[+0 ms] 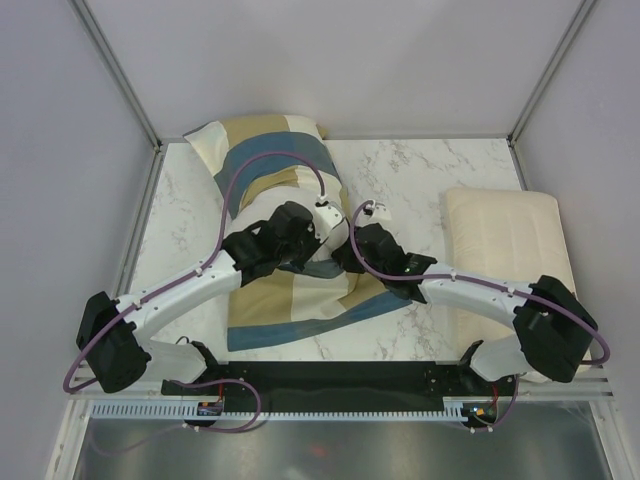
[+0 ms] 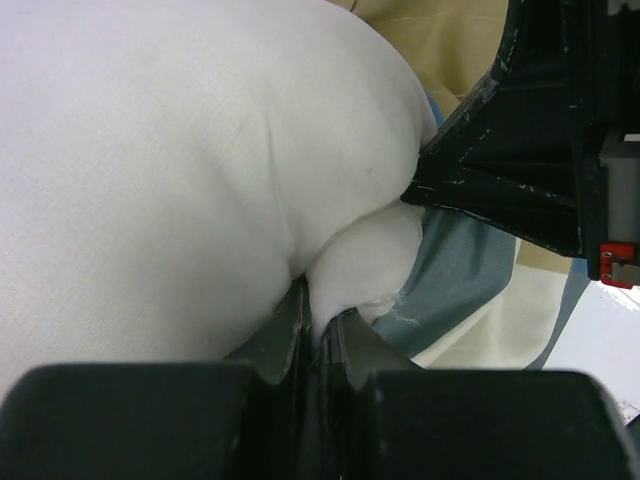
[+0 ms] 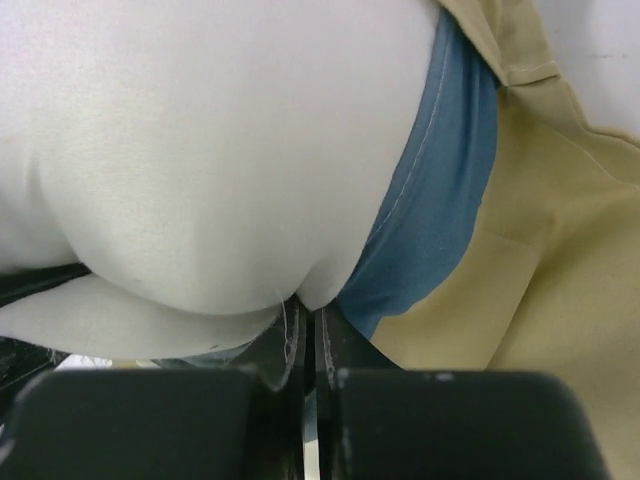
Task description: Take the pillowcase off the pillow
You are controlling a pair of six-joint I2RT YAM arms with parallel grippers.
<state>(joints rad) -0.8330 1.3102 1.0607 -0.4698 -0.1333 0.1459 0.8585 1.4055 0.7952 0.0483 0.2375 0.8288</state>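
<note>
- My left hand (image 2: 318,322) and right hand (image 3: 308,322) each pinch the soft pillow (image 2: 150,150) tight.
- I think the light, floppy pillowcase (image 3: 560,250) is best grabbed at its open edge.

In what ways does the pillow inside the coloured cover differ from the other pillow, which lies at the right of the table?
The pillow is mostly wrapped in the pillowcase, only a white end showing; the cream pillow is bare. The left claw and the right claw pinch the pillow; the cream pillow is not held. The pillow is white, the other cream. Both lie on the table.
</note>
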